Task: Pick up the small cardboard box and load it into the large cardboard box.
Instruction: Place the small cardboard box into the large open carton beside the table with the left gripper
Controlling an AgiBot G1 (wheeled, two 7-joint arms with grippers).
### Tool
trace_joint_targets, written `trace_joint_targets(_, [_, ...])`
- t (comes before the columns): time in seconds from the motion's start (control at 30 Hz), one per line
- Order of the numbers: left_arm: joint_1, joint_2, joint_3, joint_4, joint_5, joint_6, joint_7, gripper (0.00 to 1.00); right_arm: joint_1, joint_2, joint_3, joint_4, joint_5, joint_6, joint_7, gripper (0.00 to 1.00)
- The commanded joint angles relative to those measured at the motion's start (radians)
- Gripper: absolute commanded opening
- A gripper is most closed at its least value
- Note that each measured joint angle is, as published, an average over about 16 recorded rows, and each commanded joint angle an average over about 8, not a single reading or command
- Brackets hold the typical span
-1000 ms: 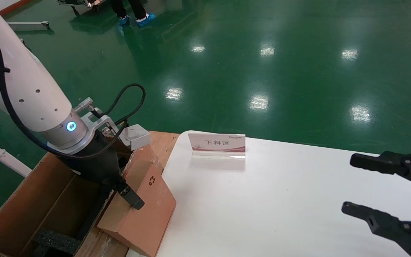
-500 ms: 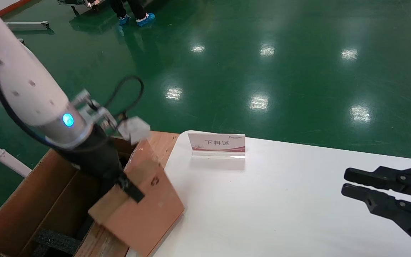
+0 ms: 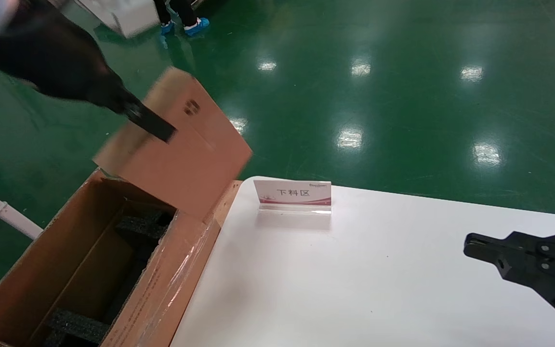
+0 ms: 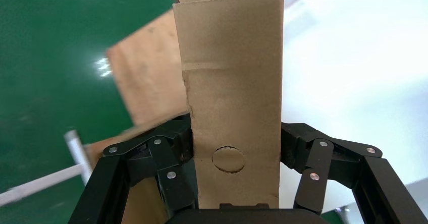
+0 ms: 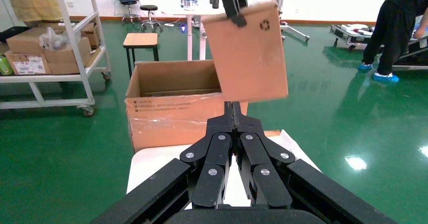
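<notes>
Now, left hand (image 3: 150, 126): upper left of the head view, fingers (image 4: 166, 171) pinching the small cardboard box by its broad sides.
Small cardboard box (image 3: 181, 144): held tilted in the air, above the far end of the large cardboard box.
Large cardboard box (image 3: 27, 270): lower left, open, beside the white desk (image 3: 354, 279).
Right hand (image 3: 487, 246): lower right, over the desk, fingers pressed together.
Sign (image 3: 293, 194): upright at the desk's far edge.
</notes>
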Motion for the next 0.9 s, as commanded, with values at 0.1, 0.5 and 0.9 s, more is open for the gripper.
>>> trace_joint_targets(0.1, [-0.086, 0.014, 0.045, 0.035, 0.003, 0.021, 0.026, 0.0, 0.0, 0.0, 0.0, 0.0, 0.0, 0.0, 0.0, 0.0])
trace_joint_targets(0.5, [-0.241, 0.026, 0.353, 0.109, -0.047, 0.023, 0.126, 0.0, 0.0, 0.0, -0.001, 0.0, 0.001, 0.0, -0.001, 0.0])
trace_joint_targets(0.9, [-0.238, -0.034, 0.563, 0.146, -0.089, 0.011, 0.201, 0.0, 0.0, 0.001, -0.002, 0.0, 0.001, 0.001, -0.001, 0.68])
